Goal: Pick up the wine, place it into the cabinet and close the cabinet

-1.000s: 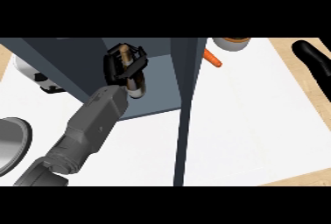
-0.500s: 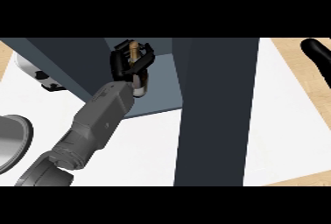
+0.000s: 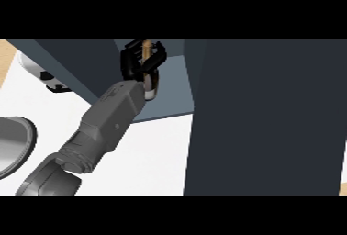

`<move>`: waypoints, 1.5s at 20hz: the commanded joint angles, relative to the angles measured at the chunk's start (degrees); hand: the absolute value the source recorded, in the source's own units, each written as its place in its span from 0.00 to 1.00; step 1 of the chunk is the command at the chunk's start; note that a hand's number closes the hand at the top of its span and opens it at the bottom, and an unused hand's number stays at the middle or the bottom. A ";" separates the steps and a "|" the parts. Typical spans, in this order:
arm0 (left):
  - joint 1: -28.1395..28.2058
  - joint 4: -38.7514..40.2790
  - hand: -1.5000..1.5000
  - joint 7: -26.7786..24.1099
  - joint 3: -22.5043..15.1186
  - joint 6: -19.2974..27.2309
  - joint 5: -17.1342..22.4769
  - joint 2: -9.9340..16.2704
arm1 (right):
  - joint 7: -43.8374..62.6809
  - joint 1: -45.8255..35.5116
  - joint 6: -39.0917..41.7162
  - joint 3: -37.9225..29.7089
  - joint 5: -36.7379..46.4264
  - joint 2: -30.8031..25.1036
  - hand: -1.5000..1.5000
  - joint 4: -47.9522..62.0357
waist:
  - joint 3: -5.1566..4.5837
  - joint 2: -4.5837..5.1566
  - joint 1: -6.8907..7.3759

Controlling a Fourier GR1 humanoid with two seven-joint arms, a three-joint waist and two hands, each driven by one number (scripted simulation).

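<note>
My left hand (image 3: 137, 62) is inside the open cabinet (image 3: 173, 94), shut on the wine bottle (image 3: 152, 87). The bottle's tan top (image 3: 146, 45) sticks out above the curled fingers and its pale lower end shows beside the wrist. Whether the bottle rests on the cabinet floor I cannot tell. The grey left forearm (image 3: 102, 124) runs up from the lower left. The dark cabinet door (image 3: 264, 114) fills the right half of the view. My right hand is hidden from sight.
A round metal plate (image 3: 9, 143) lies at the left edge on the white counter (image 3: 152, 156). A white and black object (image 3: 46, 75) sits partly hidden behind the cabinet's left wall (image 3: 71, 64).
The cabinet door has swung across the right side, covering the right hand and the orange items. My left hand with the bottle has moved slightly to the right, inside the cabinet.
</note>
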 commanded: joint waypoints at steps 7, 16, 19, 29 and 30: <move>-0.50 6.23 1.00 0.60 -2.89 4.53 -3.90 0.21 | 0.04 1.28 0.71 -0.35 -1.61 -0.05 0.00 -1.32 | -0.28 1.22 -0.60; 1.19 7.10 1.00 1.38 -7.85 13.25 -9.31 2.38 | -0.53 0.78 0.72 -0.29 -1.18 0.28 0.00 -0.87 | -0.34 1.65 -0.67; 2.14 7.08 1.00 1.84 -7.98 14.39 -9.55 3.02 | -1.18 0.50 1.35 -0.92 -2.02 -0.03 0.00 -0.53 | -0.31 1.99 -0.81; 2.85 7.07 0.00 4.11 -8.99 11.01 -10.79 4.87 | -1.54 -0.35 1.89 0.45 -1.69 0.18 0.00 -0.53 | -0.54 2.32 -1.18; 3.66 7.09 0.00 4.10 -9.45 11.05 -11.29 5.12 | -1.22 -0.25 1.54 -0.49 -2.29 0.12 0.00 -0.38 | -0.48 1.98 -0.82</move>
